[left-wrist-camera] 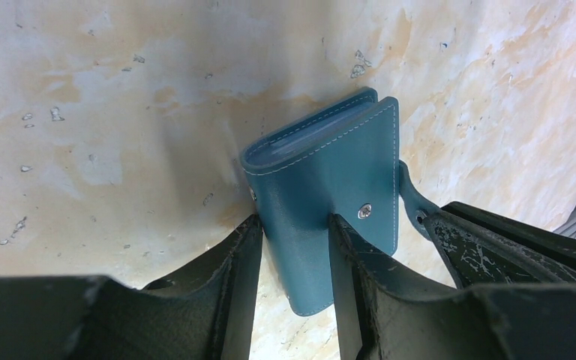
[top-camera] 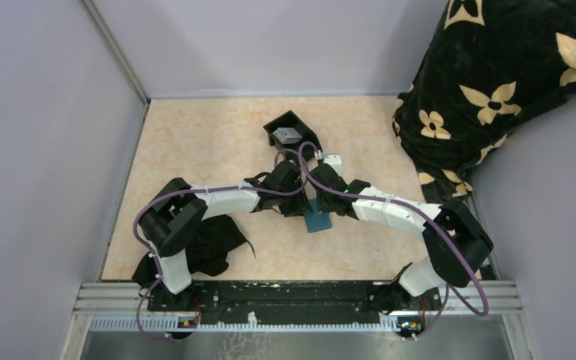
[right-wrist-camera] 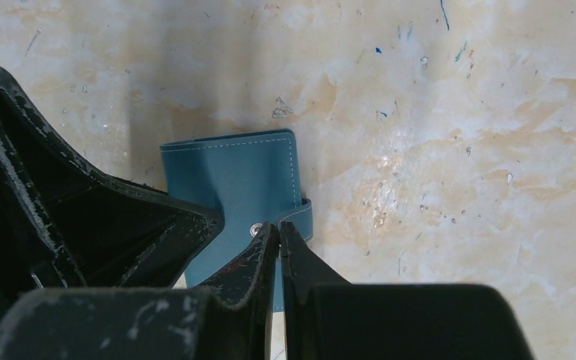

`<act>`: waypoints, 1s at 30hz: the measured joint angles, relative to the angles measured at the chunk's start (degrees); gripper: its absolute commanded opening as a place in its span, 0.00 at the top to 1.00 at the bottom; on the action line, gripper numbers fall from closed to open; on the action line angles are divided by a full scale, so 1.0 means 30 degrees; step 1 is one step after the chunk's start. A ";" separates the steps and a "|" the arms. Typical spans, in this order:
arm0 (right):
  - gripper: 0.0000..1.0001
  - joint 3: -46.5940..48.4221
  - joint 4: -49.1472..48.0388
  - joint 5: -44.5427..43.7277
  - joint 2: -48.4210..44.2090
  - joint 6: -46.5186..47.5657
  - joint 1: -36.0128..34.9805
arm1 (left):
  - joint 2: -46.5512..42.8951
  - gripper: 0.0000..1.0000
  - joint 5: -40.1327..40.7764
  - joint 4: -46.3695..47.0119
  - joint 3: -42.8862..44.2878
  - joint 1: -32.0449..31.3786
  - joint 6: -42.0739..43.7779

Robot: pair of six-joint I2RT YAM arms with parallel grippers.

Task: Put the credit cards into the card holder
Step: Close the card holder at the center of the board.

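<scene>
Crumpled black cloth [top-camera: 210, 244] sits on the beige marbled worktop [top-camera: 195, 142] by the left arm's base. Next, left fingers [left-wrist-camera: 232, 262]: spread. The small flat teal-blue squarish card holder [left-wrist-camera: 322, 172] lies closed mid-worktop with its near corner in the gap, one finger at its left edge, the other over its face beside the metal snap [left-wrist-camera: 364, 211]. Can't tell if it's clamped. Behind both wrists is a black open-topped plastic tray [top-camera: 270, 127] with a grey-silver flat card [top-camera: 289, 136] inside. Then right fingers [right-wrist-camera: 251, 262]: almost pressed together, thin slit only, tips at the holder's strap tab [right-wrist-camera: 305, 217]. Can't tell if the strap is pinched. Black blanket with cream flowers [top-camera: 495, 90] is heaped at the far-right corner.
</scene>
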State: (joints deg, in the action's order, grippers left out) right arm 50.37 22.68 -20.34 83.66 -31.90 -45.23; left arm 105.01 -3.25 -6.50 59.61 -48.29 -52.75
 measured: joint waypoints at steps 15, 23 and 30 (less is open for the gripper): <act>1.00 0.0000 0.0058 -0.0153 0.0036 0.0117 -0.0007 | -0.0015 0.59 -0.0831 0.2215 -0.1100 0.0313 -0.0612; 1.00 -0.0007 -0.0058 -0.0109 0.0379 0.0124 -0.0095 | -0.0051 0.68 -0.1137 0.3038 -0.1647 0.0510 -0.0925; 1.00 -0.0007 -0.0131 -0.0015 0.0918 0.0131 -0.0408 | -0.0051 0.68 -0.1457 0.3665 -0.1960 0.0619 -0.1049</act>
State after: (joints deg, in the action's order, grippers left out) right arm 50.35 22.28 -20.38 86.41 -31.51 -46.46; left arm 104.86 -7.62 4.49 53.74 -46.44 -55.90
